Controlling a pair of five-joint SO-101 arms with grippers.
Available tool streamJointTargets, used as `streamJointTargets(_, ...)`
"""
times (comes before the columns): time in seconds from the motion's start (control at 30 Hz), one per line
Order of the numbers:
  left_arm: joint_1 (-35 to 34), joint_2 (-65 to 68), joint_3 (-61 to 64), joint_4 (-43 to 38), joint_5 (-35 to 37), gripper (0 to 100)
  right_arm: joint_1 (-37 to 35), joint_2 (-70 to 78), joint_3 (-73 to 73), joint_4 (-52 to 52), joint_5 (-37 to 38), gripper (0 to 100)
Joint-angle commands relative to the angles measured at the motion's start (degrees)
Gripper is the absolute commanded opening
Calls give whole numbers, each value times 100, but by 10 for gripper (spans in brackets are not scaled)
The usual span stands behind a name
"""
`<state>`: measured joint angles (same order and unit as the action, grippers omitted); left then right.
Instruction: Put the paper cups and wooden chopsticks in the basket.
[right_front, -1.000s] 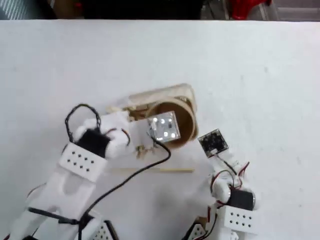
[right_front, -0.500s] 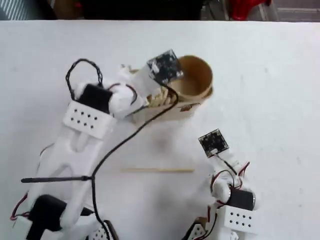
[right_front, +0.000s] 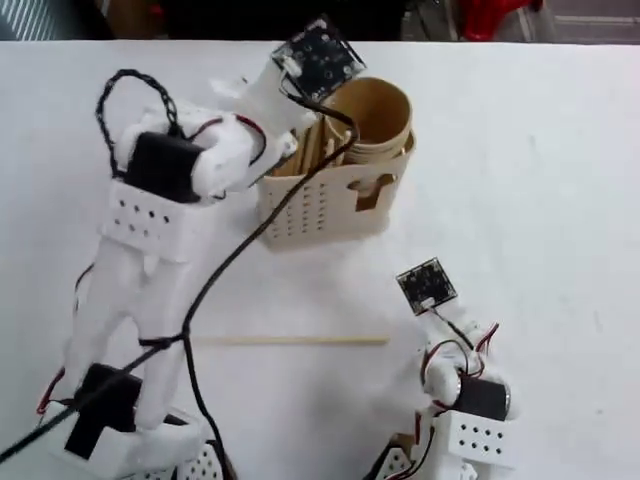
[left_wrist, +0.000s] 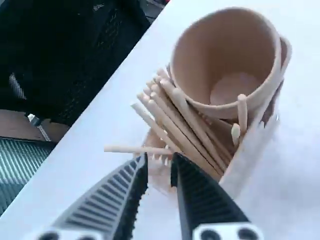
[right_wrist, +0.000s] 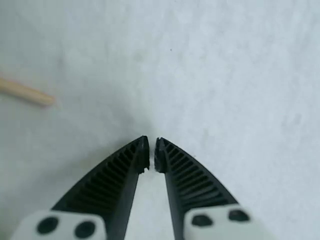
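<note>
Left gripper (left_wrist: 159, 159) is open at the basket (right_front: 310, 205) rim, beside the chopsticks (left_wrist: 185, 125) and cup (left_wrist: 225, 55) inside. Right gripper (right_wrist: 151, 150) is closed and empty over the table (right_front: 520, 180), near the end of the loose chopstick (right_front: 290, 341). Hold the basket steady; open the right jaws, straddle the chopstick crosswise, grip, then lower it in end first

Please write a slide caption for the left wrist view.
Left gripper at the rim of the basket, which holds a paper cup and wooden chopsticks.
</note>
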<state>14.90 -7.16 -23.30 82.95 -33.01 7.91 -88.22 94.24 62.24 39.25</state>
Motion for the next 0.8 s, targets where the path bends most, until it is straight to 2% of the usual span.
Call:
streamJointTargets(0.0, -31, -40, -932, 897, 123, 116, 22, 31, -18, -84, 9, 39)
streamJointTargets(0.1, -22, -40, -1424, 1890, 88, 116, 22, 31, -18, -84, 9, 39)
streamJointTargets(0.2, -92, -101, -1037, 1969, -35, 116, 22, 31, -18, -84, 9, 39)
streamJointTargets(0.33, 189, -382, 826, 1943, -1292, 116, 22, 31, -18, -84, 9, 39)
streamJointTargets(0.4, 356, -690, 1899, 1908, -1582, 116, 22, 31, -18, -84, 9, 39)
streamJointTargets(0.53, 673, -1473, 3974, 1160, -1670, 116, 22, 31, -9, -84, 9, 39)
streamJointTargets(0.77, 1182, -2079, 7279, -1521, -2207, 116, 22, 31, -9, -84, 9, 39)
